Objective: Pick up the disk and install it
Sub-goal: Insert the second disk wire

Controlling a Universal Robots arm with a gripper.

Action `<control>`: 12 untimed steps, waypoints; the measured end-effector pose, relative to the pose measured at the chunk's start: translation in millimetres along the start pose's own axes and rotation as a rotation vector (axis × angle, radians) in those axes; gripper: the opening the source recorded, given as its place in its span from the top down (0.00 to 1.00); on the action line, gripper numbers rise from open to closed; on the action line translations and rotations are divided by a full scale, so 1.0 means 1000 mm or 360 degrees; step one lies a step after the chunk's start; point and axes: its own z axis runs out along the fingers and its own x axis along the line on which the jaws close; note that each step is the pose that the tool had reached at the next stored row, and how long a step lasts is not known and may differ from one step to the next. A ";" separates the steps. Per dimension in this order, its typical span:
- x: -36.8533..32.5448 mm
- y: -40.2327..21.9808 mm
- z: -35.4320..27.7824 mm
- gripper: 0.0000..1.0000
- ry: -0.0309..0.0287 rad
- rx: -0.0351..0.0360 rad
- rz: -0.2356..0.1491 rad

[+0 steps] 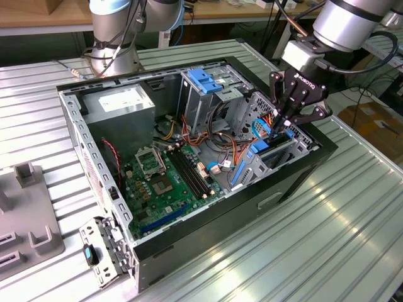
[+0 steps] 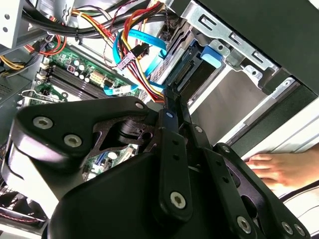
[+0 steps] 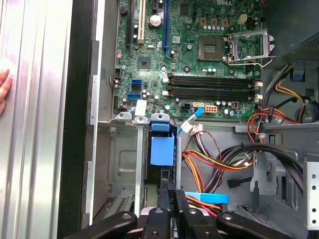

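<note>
Visitor: Disk position first, please. Where was it?

Technician: The flat silver-grey metal hard drive in its bright blue plastic carrier rail (image 3: 161,150) stood edge-on in the grey sheet-metal drive bay (image 3: 124,164). That bay sat at the end of the open black computer case (image 1: 296,182), just beside the green motherboard (image 1: 167,176). From where I stood it looked most of the way into its slot. I could not tell whether it was fully seated.

Visitor: And the tool?

Technician: The black two-finger gripper (image 1: 283,128) had reached down into the bay with its fingers drawn together. Its tips were at the disk's exposed end. I could not see whether they pinched a thin lip of the carrier or merely bore on it.

Visitor: How would such a part handle?

Technician: By my judgement it was rigid and fairly dense for its size, so it would not flex in a grip. The metal faces were smooth and likely slippery. The drive would also tolerate shock and twisting poorly. The blue rail was the sensible place to hold or push, squarely along the slot, so the carrier would not jam on the bay walls.

Visitor: Anything close by?

Technician: A bundle of orange, red and black wires (image 3: 214,159) lay just beside the bay. A person's hand (image 2: 279,169) rested on the ribbed metal table outside the case.
</note>
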 end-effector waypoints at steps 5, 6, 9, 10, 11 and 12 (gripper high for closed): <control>0.0000 0.0000 0.0000 0.84 -0.00002 -0.0005 0.0000; 0.0000 0.0000 0.0000 0.84 -0.00002 -0.0006 0.0000; 0.0000 0.0000 0.0000 0.84 -0.00004 -0.0008 0.0000; 0.0000 0.0000 0.0000 0.84 -0.00005 -0.0009 0.0000; 0.0000 0.0000 0.0000 0.84 -0.00005 -0.0010 0.0000; 0.0000 0.0000 0.0000 0.84 -0.00005 -0.0011 0.0000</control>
